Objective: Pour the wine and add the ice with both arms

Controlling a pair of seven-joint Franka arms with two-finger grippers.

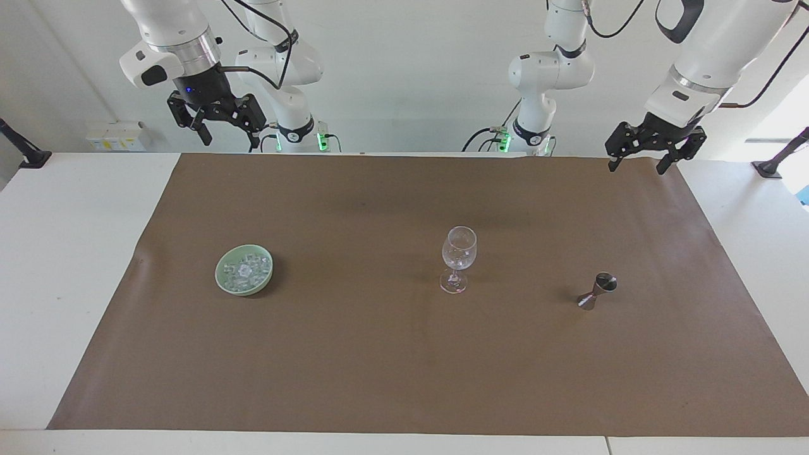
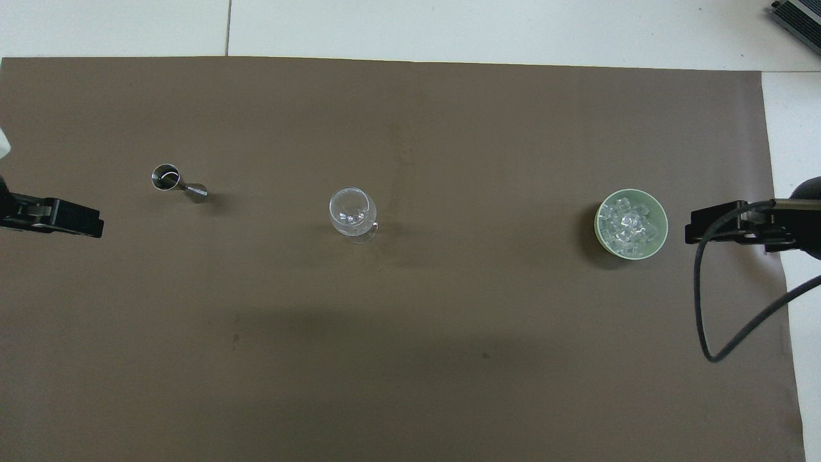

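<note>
The ice (image 1: 246, 268) is a heap of small clear cubes in a pale green bowl (image 1: 220, 278) toward the right arm's end of the table; the ice (image 2: 627, 224) and bowl (image 2: 662, 215) also show in the overhead view. A clear stemmed glass (image 1: 458, 259) (image 2: 352, 212) stands upright mid-table and looks empty. A metal jigger (image 1: 598, 291) (image 2: 178, 183) stands toward the left arm's end. My right gripper (image 1: 229, 139) (image 2: 693, 226) is open, raised over its own end of the table. My left gripper (image 1: 637, 165) (image 2: 96, 224) is open and raised likewise. Both hold nothing.
A brown mat (image 1: 379, 366) covers most of the white table (image 1: 63, 265); bowl, glass and jigger stand on it in a row. A black cable (image 2: 702, 308) hangs from the right arm. No bottle is in view.
</note>
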